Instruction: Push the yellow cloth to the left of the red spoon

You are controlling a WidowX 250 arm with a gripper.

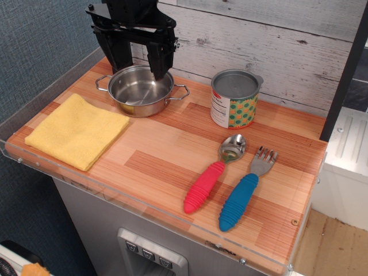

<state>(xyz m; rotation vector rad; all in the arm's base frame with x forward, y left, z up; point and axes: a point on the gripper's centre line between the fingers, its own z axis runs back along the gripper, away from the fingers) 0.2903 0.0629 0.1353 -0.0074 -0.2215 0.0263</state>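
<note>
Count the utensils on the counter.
2. The red spoon lies right of centre near the front edge; the blue fork lies beside it on its right. None seems hidden, though the pot's inside is partly blocked.

Yellow cloth (77,131), red spoon (211,174) handle, blue fork (244,191) handle

The black metal gripper (138,56) sits toward eleven o'clock in the view, its wrist block above, pointing down at a slight tilt. Its two thick fingers (159,63) hang parted, with a clear gap between them.
</note>
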